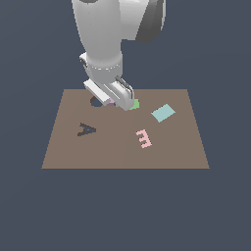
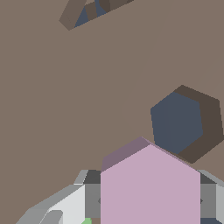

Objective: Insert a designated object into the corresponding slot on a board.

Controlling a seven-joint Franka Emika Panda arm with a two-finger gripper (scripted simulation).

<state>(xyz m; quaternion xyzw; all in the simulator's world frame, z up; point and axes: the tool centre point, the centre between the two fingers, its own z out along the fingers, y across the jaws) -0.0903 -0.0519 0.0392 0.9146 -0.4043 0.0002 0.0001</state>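
Near the far edge of the brown board, toward the exterior view's left of centre, the arm has its claw down low, almost at the surface. From where I stand its bulk covers most of what it carries; only a thin sliver of lilac peeks out under the pale fingers. The wrist view is far clearer: the lilac block fills the space between the two grey finger pads, one pad pressed against each flat side, so the claw is clamped on the block. The block sits upright in that grip, with a slanted upper facet catching a darker shade.

Just beside the block is the dark hexagonal slot, its navy floor and brown inner walls plainly open. The block is not in it; the nearest corner of the block lies close to the slot's rim, a narrow strip of board showing between them. In the exterior view the slot shows only as a dark crescent beside the claw.

A flat green hexagon pokes out on the claw's other side. Farther off lie a teal square, a pink E and the dark A-shaped cutout, all well apart from the claw.
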